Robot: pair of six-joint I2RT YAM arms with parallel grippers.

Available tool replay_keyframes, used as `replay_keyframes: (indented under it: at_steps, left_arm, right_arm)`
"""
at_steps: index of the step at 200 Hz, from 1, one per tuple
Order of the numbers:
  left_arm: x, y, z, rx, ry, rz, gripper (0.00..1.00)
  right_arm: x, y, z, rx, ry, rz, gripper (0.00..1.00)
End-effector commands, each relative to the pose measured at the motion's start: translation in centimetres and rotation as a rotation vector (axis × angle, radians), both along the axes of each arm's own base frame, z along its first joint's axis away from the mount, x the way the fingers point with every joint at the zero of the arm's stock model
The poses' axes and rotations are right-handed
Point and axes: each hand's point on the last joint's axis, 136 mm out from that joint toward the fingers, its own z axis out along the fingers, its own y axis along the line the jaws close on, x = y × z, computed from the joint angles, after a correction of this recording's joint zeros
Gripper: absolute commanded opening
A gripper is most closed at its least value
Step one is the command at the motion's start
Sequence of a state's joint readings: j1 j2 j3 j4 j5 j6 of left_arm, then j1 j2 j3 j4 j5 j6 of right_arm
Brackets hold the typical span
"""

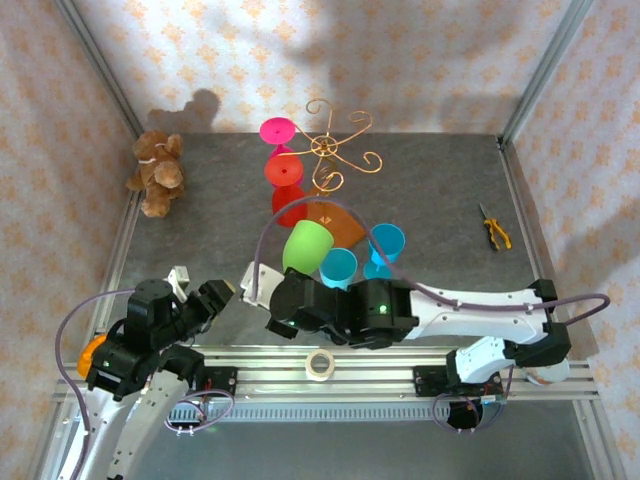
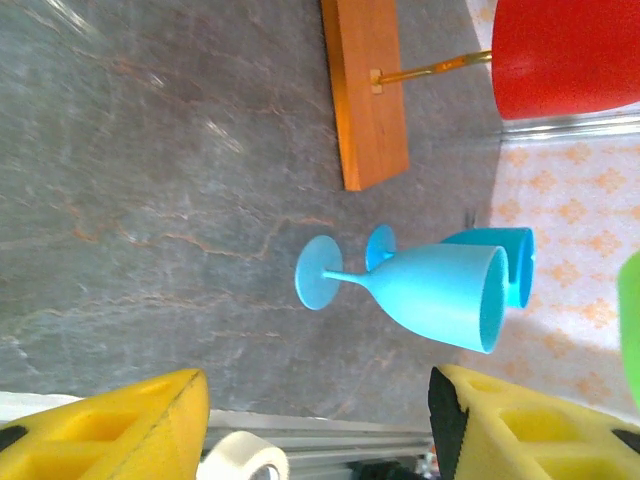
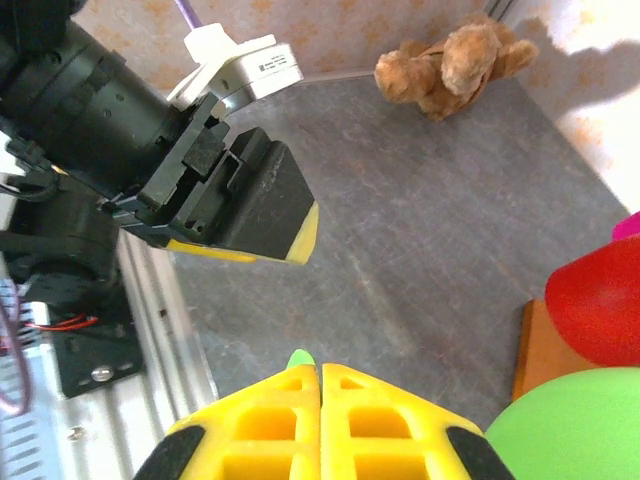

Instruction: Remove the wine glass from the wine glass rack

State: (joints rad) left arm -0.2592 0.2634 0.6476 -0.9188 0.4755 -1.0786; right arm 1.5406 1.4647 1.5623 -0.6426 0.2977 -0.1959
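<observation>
- Top external: high behind the arm bases, tilted down over the whole bench (image 1: 440, 200) to the back wall.
- Left wrist: low and close over the bench, rolled sideways, facing across it past the left end effector (image 2: 320, 380) to the rack base (image 2: 365, 90).
- Right wrist: close, looking down past the right end effector (image 3: 320, 370) toward the left end effector and the bear (image 3: 455, 65).
- All three views share the rack base and the green glass (image 1: 307, 245).

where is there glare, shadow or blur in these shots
Top external: the teddy bear throws a dark shadow on the back wall. Left wrist: white glare streaks on the table, upper left. Right wrist: the back wall looks washed out, upper right.
</observation>
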Motion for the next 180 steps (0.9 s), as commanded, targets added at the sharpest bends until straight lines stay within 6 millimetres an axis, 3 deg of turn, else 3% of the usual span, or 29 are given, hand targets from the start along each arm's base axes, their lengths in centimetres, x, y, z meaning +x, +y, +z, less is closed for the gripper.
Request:
replay_keyframes:
  at_steps: [1,46,87,114,180]
  left_arm:
    - [0.7,-1.4,2.1,-0.140,-0.050,-0.013,0.60]
    - [1.1,-2.6,3.6,-0.297,-0.068,-0.012,0.62]
    - [1.9,-3.6,3.5,-0.504,-0.062,0.009,0.64]
    - [1.9,-3.6,3.1,-0.532,-0.060,0.016,0.64]
    - [2.3,-4.0,4.5,-0.591,-0.092,0.000,0.66]
  right_arm:
    - [0.9,0.9,1.0,0.044,-0.156,-0.052,0.00]
    - [2.1,0.9,-1.0,0.008,-0.263,-0.119,0.00]
    - [2.9,1.3,-1.6,0.031,-0.334,-0.154,0.00]
    - [3.3,1.6,-2.3,0.022,-0.376,-0.169,0.00]
    - [3.8,1.7,-3.8,0.019,-0.413,-0.200,0.00]
